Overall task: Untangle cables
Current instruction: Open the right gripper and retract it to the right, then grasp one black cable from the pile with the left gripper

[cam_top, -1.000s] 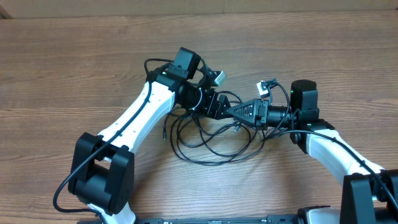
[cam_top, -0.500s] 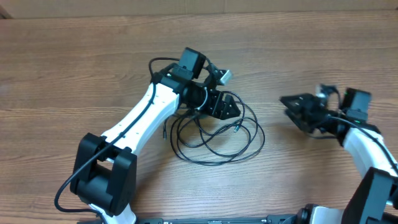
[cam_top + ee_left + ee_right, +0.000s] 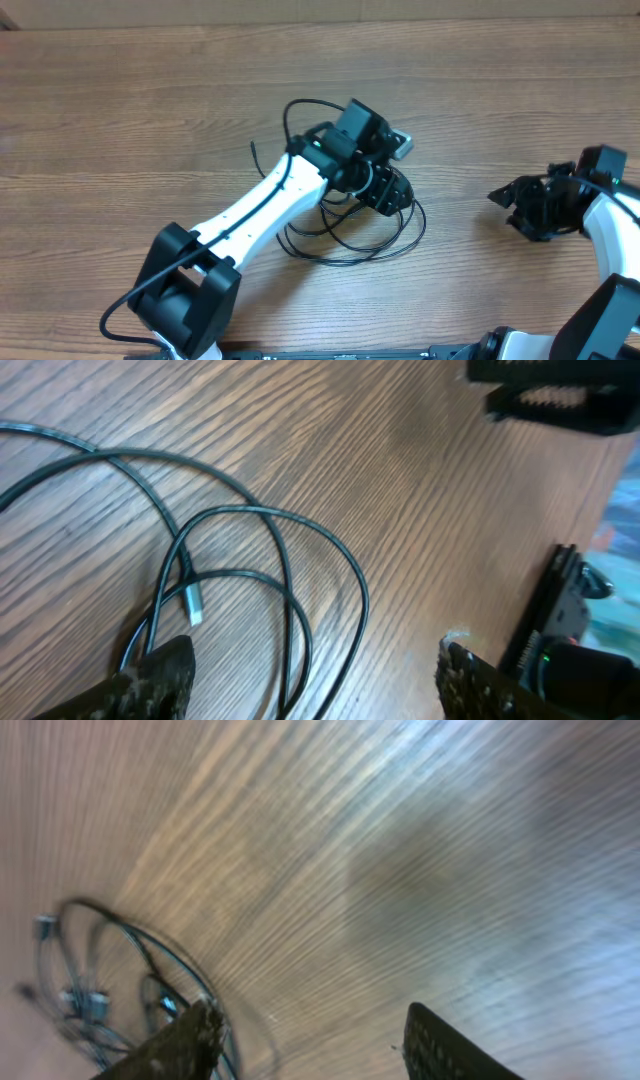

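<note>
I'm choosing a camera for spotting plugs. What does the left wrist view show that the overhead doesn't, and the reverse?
Left wrist only: a silvery plug tip lying among the cables, near one of its own fingers. Overhead only: the white left arm and most of the outline of the tangle. Both: black cables looped on the wooden table.

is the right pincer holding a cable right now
No, the right pincer is open over bare wood, and the cables lie apart from it.

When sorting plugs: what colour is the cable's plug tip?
Silvery metal plug tip; left wrist view.
</note>
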### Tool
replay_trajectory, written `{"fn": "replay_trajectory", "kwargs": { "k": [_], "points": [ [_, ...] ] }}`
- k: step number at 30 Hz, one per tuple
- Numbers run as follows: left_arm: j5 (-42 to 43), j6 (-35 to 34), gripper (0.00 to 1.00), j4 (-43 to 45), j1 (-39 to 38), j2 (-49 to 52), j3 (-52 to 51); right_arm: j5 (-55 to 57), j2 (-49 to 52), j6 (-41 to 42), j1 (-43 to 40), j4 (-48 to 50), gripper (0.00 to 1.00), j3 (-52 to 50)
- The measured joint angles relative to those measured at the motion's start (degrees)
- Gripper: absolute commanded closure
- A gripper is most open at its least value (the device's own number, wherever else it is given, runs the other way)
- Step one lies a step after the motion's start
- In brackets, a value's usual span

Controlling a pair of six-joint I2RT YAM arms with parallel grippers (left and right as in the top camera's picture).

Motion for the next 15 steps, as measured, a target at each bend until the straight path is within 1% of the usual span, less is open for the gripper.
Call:
{"fn": "replay_trajectory", "kwargs": {
  "k": [6,7,10,15],
  "points": [
    [-3.8,-3.0,0.24,2.6,-3.4,1.2,0.0,12.6,0.0,0.9,4.4,-11.4,0.42,7.4],
    [-4.1,-3.8,0.23,3.0,-3.7,1.7,0.0,14.1,0.0,1.2,4.9,-12.3,0.38,8.0],
    [-4.4,-6.2,0.23,3.9,-4.7,3.9,0.0,17.7,0.0,1.8,5.3,-13.9,0.36,9.2],
    [-2.8,-10.4,0.23,5.9,-5.5,7.3,0.0,19.3,0.0,2.1,5.3,-14.1,0.35,9.2]
  ]
}}
